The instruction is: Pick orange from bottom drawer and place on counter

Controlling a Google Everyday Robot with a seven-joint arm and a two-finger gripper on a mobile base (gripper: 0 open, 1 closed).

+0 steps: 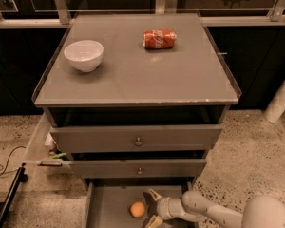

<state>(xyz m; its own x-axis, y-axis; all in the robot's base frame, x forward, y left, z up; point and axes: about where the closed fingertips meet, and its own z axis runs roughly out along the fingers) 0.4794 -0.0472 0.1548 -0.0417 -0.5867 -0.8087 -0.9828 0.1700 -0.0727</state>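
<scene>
So we're looking at the bottom drawer [107, 208] sitting open, and the orange [137, 209] is on its floor, roughly mid-drawer. The pincer [151, 207] is down in there too, just right of the fruit, fingers spread wide and gripping nothing. We can't tell if a tip touches it. Up on the grey surface [142, 80] we've got a white bowl [84, 55] at the left and a crushed red can [159, 39] further back.
</scene>
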